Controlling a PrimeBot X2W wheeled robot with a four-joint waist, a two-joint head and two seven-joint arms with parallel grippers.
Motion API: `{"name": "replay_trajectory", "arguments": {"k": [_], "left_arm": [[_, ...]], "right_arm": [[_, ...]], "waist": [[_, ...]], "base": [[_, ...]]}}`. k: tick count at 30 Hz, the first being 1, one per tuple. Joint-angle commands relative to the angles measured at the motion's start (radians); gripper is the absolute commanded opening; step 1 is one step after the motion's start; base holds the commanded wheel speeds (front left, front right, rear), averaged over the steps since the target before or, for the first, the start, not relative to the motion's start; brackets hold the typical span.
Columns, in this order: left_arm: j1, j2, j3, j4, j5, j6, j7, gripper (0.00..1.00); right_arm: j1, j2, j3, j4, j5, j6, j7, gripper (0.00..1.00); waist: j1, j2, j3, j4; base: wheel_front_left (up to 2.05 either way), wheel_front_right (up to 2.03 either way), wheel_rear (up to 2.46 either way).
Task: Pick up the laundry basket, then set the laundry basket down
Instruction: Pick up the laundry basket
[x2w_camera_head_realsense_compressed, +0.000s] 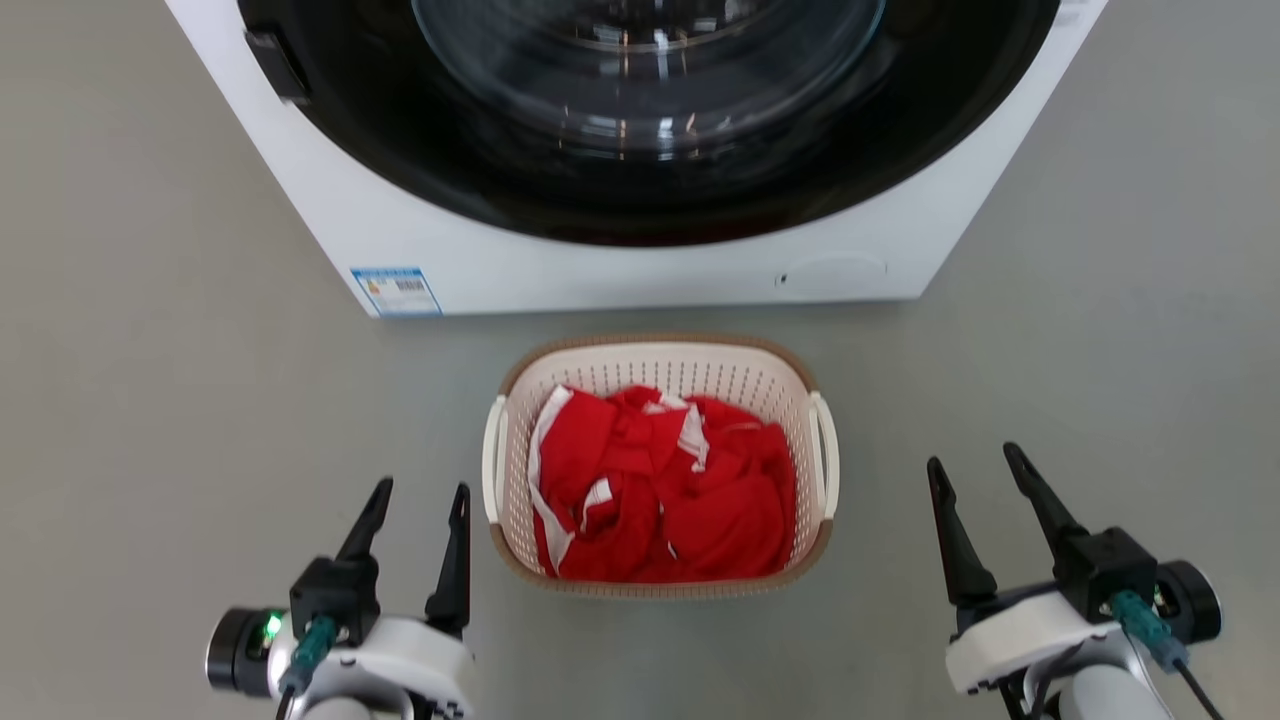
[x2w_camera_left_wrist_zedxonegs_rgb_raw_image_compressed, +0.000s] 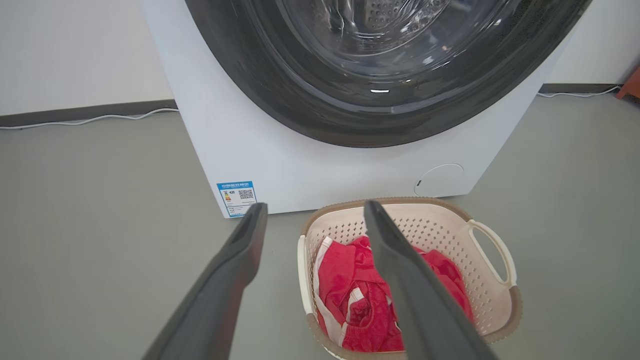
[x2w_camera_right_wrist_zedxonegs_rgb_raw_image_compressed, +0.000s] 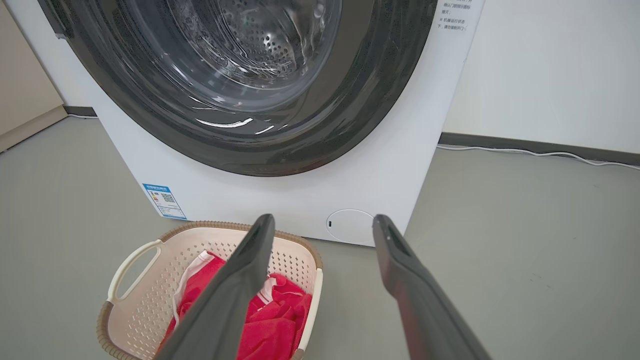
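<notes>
The laundry basket (x2w_camera_head_realsense_compressed: 680, 372) is set upright on the grey floor (x2w_camera_head_realsense_compressed: 150, 420), just in front of the white washer (x2w_camera_head_realsense_compressed: 620, 280) and roughly centred before it. A narrow strip of floor is left between the two. Its brown woven-look rim is turned upward, and crumpled red cloth (x2w_camera_head_realsense_compressed: 670, 500) with white trim is heaped inside it. A white loop is carried on each short side: the left handle (x2w_camera_head_realsense_compressed: 493, 460) is turned toward the robot's left, the right handle (x2w_camera_head_realsense_compressed: 826, 455) toward its right.

The left gripper (x2w_camera_head_realsense_compressed: 423, 487) is held beside the basket's left side. Its inner finger is brought near the left handle but kept apart from it, and its two dark fingers are spread wide over bare floor. The right gripper (x2w_camera_head_realsense_compressed: 972, 455) is held farther out on the other side, well apart from the right handle. Its fingers are likewise spread wide, with only floor seen between them.

On the washer's front, a large dark-ringed glass door (x2w_camera_head_realsense_compressed: 650, 80) is seen shut. A blue label (x2w_camera_head_realsense_compressed: 396, 291) is stuck at the lower corner on the robot's left, and a round cover (x2w_camera_head_realsense_compressed: 830, 270) is set low on the right. In the left wrist view a white cable (x2w_camera_left_wrist_zedxonegs_rgb_raw_image_compressed: 90, 120) is laid along the foot of a pale wall (x2w_camera_left_wrist_zedxonegs_rgb_raw_image_compressed: 75, 50).
</notes>
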Motion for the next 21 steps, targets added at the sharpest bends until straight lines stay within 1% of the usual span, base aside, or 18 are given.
{"name": "replay_trajectory", "arguments": {"k": [1, 14, 21], "left_arm": [[-0.043, 0.008, 0.025, -0.016, -0.012, 0.009, -0.012, 1.0], [-0.178, 0.008, 0.008, 0.012, -0.028, 0.027, -0.012, 1.0], [-0.281, 0.008, -0.041, 0.106, -0.056, 0.043, -0.012, 1.0]], "right_arm": [[-0.029, -0.008, 0.023, -0.012, 0.005, 0.003, -0.013, 1.0], [-0.166, -0.008, 0.017, 0.065, 0.002, 0.003, -0.013, 1.0], [-0.263, -0.008, 0.03, 0.144, 0.002, 0.003, -0.013, 1.0]], "waist": [[0.0, 0.0, 0.036, -0.002], [0.0, 0.0, 0.233, 0.005], [0.0, 0.0, 0.339, 0.019]], "base": [[0.0, 0.0, 0.0], [0.0, 0.0, 0.0], [0.0, 0.0, 0.0]]}}
